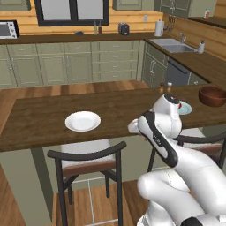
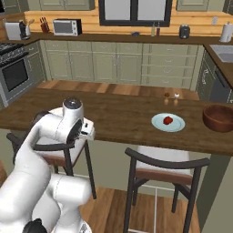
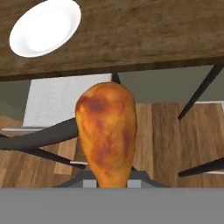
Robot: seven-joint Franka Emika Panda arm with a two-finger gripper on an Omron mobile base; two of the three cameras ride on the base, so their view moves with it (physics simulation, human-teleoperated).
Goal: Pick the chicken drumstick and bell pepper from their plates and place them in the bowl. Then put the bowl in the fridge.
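Note:
The orange-brown chicken drumstick (image 3: 106, 131) rises thick end up in the hand view, and my gripper (image 2: 89, 129) is shut on its thin end. The hand hangs just off the counter's near edge, above a chair. Behind it the white plate (image 3: 46, 27) (image 1: 82, 120) lies bare on the wooden counter. The red bell pepper (image 2: 168, 120) rests on the pale blue-green plate (image 2: 177, 124) farther right. The dark reddish-brown bowl (image 2: 219, 117) (image 1: 212, 96) stands at the counter's right end. The fridge is out of view.
Two dark-framed chairs (image 1: 90, 159) (image 2: 166, 166) stand tucked under the counter's (image 2: 118, 118) near edge. Two small shakers (image 2: 171, 96) stand at the counter's far side. Cabinets, a sink (image 1: 172, 45) and an oven (image 2: 16, 75) line the walls behind.

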